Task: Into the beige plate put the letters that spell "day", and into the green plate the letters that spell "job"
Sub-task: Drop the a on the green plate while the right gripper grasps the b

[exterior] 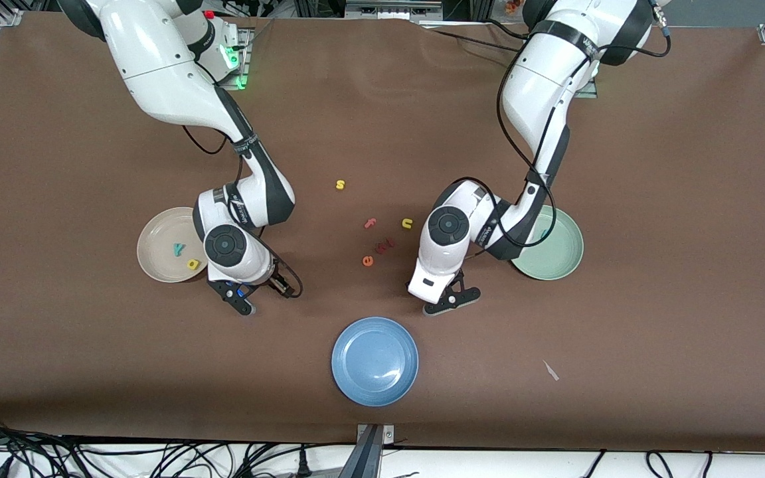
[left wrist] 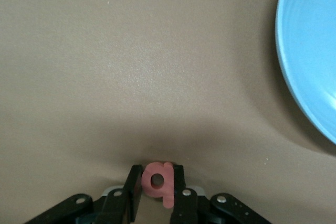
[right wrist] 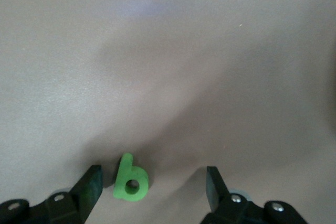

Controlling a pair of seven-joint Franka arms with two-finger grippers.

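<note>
At centre-left of the front view the beige plate (exterior: pixel 157 255) held the teal y (exterior: pixel 178 249) and yellow a (exterior: pixel 192 264). Just beside it, the right end effector (exterior: pixel 250 300) stood low over the worktop (exterior: pixel 57 345), fingers wide apart around the green d (right wrist: pixel 130 179), not gripping. Right of centre, the left end effector (exterior: pixel 450 300) pinched the pink b (left wrist: pixel 158 181). The green plate (exterior: pixel 565 255) lay centre-right.

Brown table (exterior: pixel 57 332), cables (exterior: pixel 90 458) below.
</note>
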